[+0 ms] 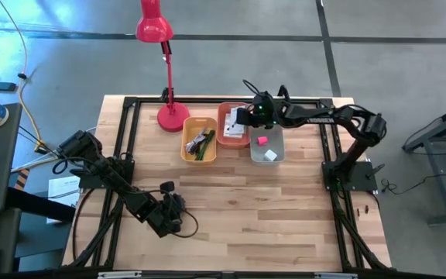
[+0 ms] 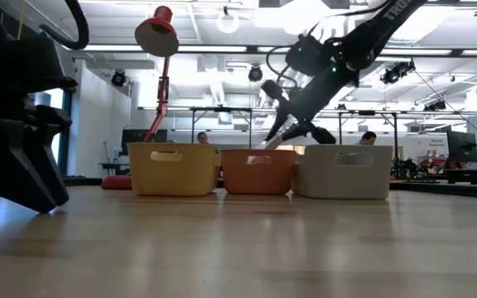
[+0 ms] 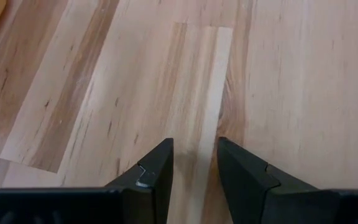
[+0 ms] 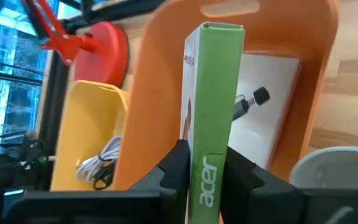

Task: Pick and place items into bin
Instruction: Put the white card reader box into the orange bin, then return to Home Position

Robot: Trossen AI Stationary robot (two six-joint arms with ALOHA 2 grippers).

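My right gripper [image 4: 205,165] hovers over the orange bin [image 1: 227,133] and is shut on a flat white box with a green "acer" edge [image 4: 213,93]. A white card with black print [image 4: 272,118] lies on that bin's floor. The yellow bin [image 1: 186,146] holds a green stick [image 1: 205,147] and a coiled cable [image 4: 98,165]. A pink cube [image 1: 261,140] and a white cube [image 1: 270,155] lie in the grey bin [image 1: 254,151]. My left gripper [image 3: 194,162] is low over bare table near the near-left side, open by a narrow gap. My right gripper pinches the flat box between its two fingers, one on each broad face, near its upper end. The green narrow edge faces the wrist camera. The box is lifted clear above the orange bin, and in the low view its white end [image 2: 263,142] slants down toward the bin's rim.
The three bins stand side by side at the table's far edge, with a red desk lamp [image 1: 173,116] to their left. A black frame [image 1: 130,105] runs around the wooden table top [image 1: 262,209]. People show in the room beyond.
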